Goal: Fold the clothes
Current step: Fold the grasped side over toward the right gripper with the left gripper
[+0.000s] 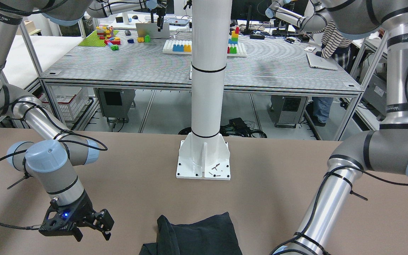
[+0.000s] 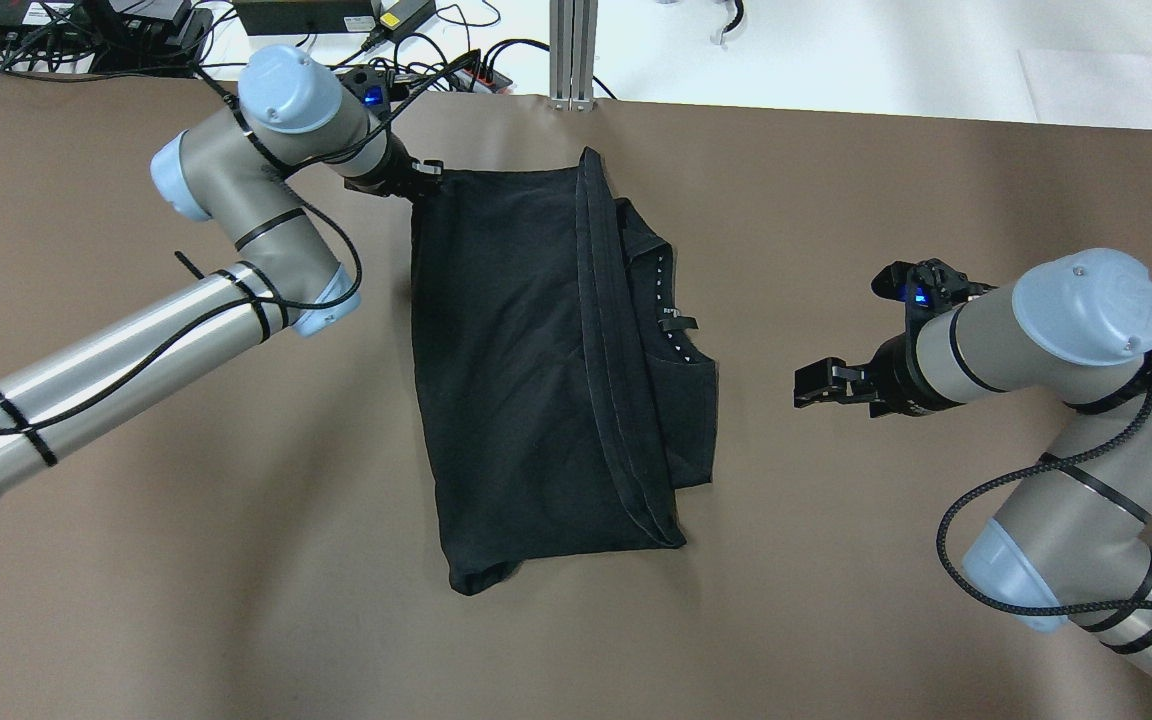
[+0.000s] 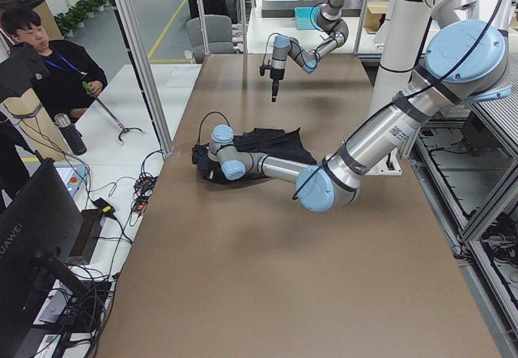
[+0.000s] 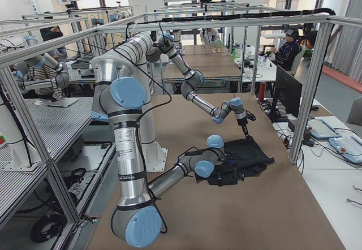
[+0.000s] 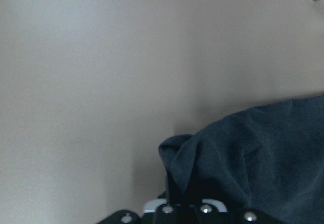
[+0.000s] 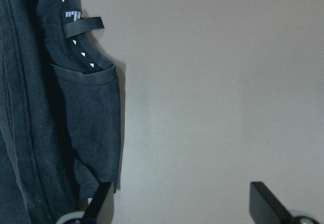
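The brown table (image 2: 836, 600) takes up most of the overhead view, and the white pillar (image 1: 207, 88) stands on its base plate (image 1: 204, 159) at the robot's edge. Cables (image 2: 436, 70) lie past the far edge, just behind the left arm. The black clothes (image 2: 516, 370) lie flat mid-table, folded over lengthwise, so a doubled hem runs down them. A narrower layer with a neck label (image 2: 678, 322) sticks out from under the fold on the right side. The left gripper (image 2: 426, 172) sits at the clothes' far left corner, low to the table. The wrist view shows a bunched bit of that corner pinched between its closed fingers (image 5: 185, 206). The right gripper (image 2: 811, 385) points down beside the clothes' right edge and stays apart from it, over the table, level with the label. Its fingers (image 6: 268, 203) are spread wide and hold nothing.
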Motion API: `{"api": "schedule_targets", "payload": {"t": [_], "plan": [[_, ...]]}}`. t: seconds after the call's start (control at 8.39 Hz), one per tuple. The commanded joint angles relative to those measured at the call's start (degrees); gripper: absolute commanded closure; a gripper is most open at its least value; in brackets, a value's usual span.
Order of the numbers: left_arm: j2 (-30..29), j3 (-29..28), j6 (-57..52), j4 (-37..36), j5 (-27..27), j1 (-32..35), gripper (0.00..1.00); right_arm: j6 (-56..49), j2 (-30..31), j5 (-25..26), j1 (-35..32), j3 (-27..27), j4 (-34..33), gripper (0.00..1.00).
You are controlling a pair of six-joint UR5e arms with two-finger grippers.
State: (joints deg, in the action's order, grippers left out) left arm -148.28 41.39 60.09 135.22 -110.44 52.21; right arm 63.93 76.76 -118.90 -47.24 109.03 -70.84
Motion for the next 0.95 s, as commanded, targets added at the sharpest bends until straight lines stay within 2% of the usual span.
{"api": "schedule_targets", "payload": {"t": [0.0, 0.12, 0.24, 0.36, 0.48, 0.72, 0.83], "plan": [[-6.06, -7.81, -4.7, 0.13, 1.72, 0.26, 1.0, -0.03, -0.2, 0.07, 0.21, -0.3, -0.17, 0.06], [-5.97, -7.55, -8.29, 0.31, 1.72, 0.52, 0.86, 0.06, -0.29, 0.16, 0.48, -0.66, -0.18, 0.06], [-5.79, -6.68, -10.76, 0.4, 1.63, 1.31, 0.06, 0.06, -0.55, 0.24, 0.65, -1.09, -0.18, 0.06], [-4.84, -4.41, -11.22, 0.31, 0.85, 2.88, 0.05, 0.32, -1.51, 1.38, 1.09, -1.53, -0.35, 0.06], [-2.91, -0.38, -11.31, -0.04, -3.51, 5.59, 0.05, 0.84, -3.87, 2.26, 1.09, -3.54, -0.7, 0.06], [4.55, 8.67, -11.22, -0.57, -10.99, 9.13, 0.05, 3.03, -8.79, 2.35, 1.44, -8.46, -0.79, 0.06], [7.97, 13.15, -10.53, -0.57, -11.37, 8.88, 0.05, 4.35, -11.6, 2.53, 1.71, -10.66, -0.88, 0.06]]}}
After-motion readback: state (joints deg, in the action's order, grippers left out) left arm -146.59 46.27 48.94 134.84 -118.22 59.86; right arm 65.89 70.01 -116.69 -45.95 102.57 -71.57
